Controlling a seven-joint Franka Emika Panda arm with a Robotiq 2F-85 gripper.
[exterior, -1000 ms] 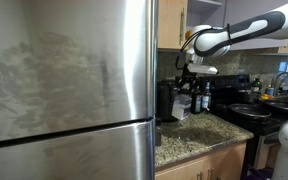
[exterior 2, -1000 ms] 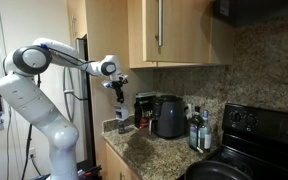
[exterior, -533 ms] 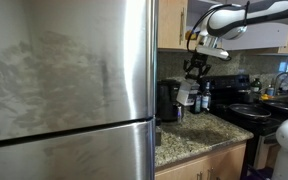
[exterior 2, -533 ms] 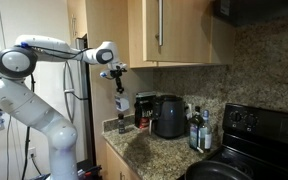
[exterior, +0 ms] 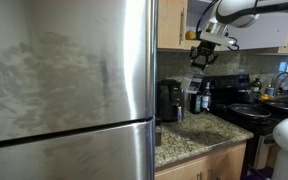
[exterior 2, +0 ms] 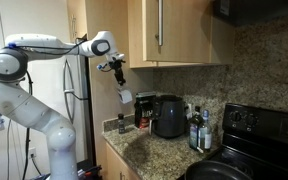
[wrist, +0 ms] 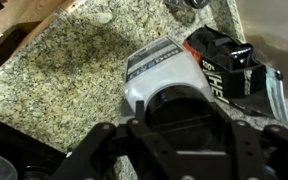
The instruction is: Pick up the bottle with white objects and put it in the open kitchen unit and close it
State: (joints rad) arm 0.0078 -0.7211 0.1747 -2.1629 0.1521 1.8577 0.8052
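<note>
My gripper [exterior 2: 117, 71] is shut on the small white bottle [exterior 2: 124, 97], which hangs below it, high above the counter. In the wrist view the bottle [wrist: 162, 72] shows a white body and a dark cap between my fingers [wrist: 102, 142], with my gripper [wrist: 180, 112] closed around it. In an exterior view my gripper [exterior: 200, 55] is level with the bottom edge of the tan wall cabinet [exterior: 172, 22]. The cabinet [exterior 2: 179, 30] also shows with a closed door and a metal bar handle [exterior 2: 161, 24]. Its open part is not clear to me.
A black air fryer [exterior 2: 169, 115] and dark bottles [exterior 2: 196, 130] stand on the granite counter [wrist: 54, 70] below. The steel fridge [exterior: 69, 90] fills the near side. A black stove [exterior 2: 254, 135] with a pan lies further along.
My gripper has risen steadily with the bottle, from well above the counter to cabinet height.
</note>
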